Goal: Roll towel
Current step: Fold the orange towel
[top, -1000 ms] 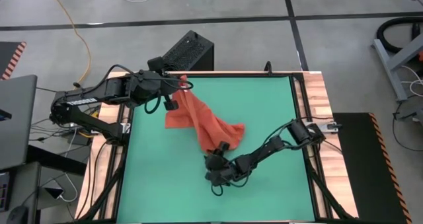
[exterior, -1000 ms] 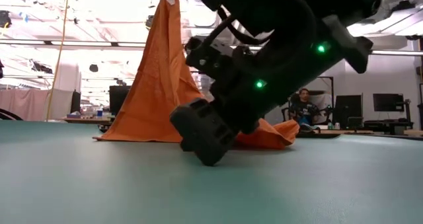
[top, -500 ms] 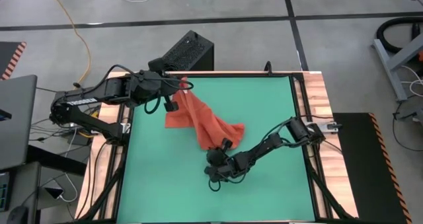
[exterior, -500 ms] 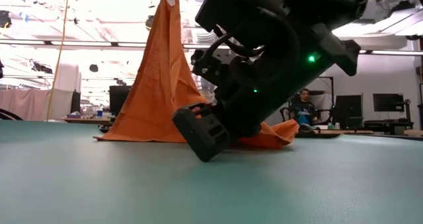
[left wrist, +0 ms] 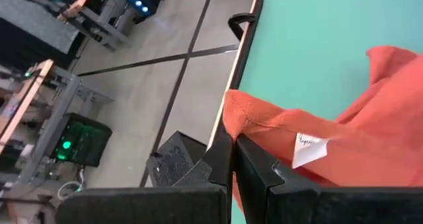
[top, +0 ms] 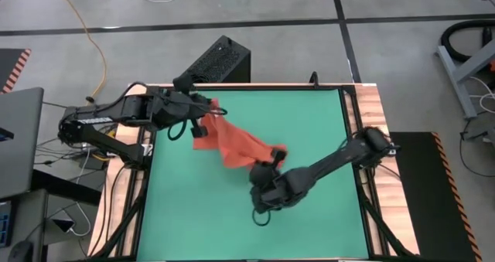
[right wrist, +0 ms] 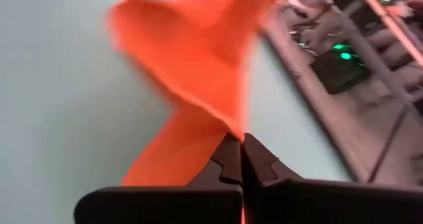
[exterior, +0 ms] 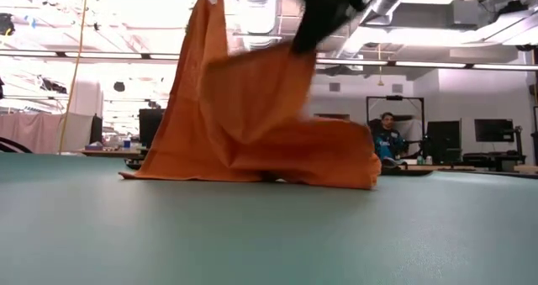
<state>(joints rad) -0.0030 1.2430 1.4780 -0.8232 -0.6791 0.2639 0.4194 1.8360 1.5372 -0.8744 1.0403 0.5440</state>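
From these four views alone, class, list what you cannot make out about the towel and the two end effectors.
- Low view: the left end effector is cut off by the top edge, all but a dark tip; the right one is blurred where it holds the towel.
- Right wrist view: the towel is motion-blurred, so its folds are unreadable.
- Left wrist view: the printing on the white tag is too small to read.
- High view: the right end effector covers the pinched towel edge.

Towel (top: pixel 236 142) plain orange-red w/ white tag (left wrist: pixel 308 149); table mat (top: pixel 309 123) flat green; both arms (top: pixel 116 115) black.
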